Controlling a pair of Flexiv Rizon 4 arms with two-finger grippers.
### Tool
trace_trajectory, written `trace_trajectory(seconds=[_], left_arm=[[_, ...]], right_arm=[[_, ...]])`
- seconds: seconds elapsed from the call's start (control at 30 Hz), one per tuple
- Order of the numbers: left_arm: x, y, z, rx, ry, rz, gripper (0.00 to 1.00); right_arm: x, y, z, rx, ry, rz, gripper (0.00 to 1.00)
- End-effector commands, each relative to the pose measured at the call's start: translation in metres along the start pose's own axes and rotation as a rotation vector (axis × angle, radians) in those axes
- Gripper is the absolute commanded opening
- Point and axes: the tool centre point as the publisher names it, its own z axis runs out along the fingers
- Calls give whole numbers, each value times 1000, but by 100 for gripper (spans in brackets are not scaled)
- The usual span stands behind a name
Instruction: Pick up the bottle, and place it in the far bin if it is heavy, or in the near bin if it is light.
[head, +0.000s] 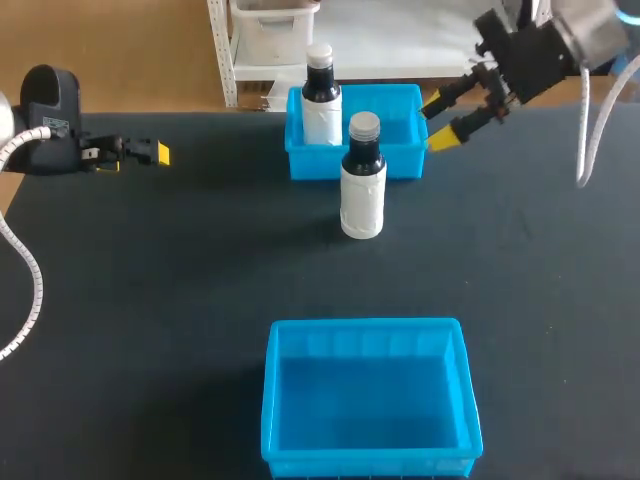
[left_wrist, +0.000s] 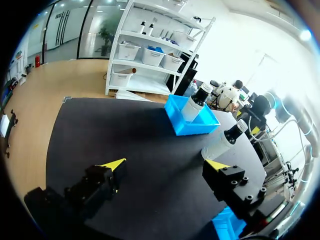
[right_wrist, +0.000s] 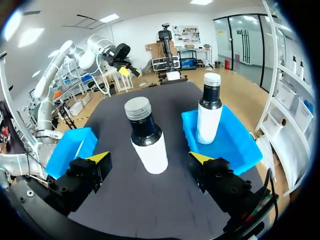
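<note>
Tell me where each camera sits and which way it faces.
Head view: fixed above and behind, looking down on the table; left gripper shows at its left, right gripper at its right.
Left wrist view: on the left wrist, looking across the table past its own open gripper toward the far bin.
Right wrist view: on the right wrist, facing the standing bottle just ahead of its open gripper.
Shared: both wrist views show that bottle, the far bin and the near bin.

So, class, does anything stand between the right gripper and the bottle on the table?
Nothing visible does. The bottle stands straight ahead of the open right gripper; the far bin lies off to one side.
</note>
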Motion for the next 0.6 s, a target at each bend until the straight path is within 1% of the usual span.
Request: trace_trajectory(seconds=[0.03, 0.27, 0.37, 0.6], left_arm=[[0, 0, 0, 0, 0, 0, 100], [0, 0, 0, 0, 0, 0, 100], [0, 0, 0, 0, 0, 0, 100], [0, 0, 0, 0, 0, 0, 100]], right_arm=[[5, 2, 22, 350, -6, -1, 100], [5, -3, 39, 323, 5, -17, 100], [2, -3, 41, 309, 10, -25, 100], [-6, 2, 41, 251, -5, -40, 100]])
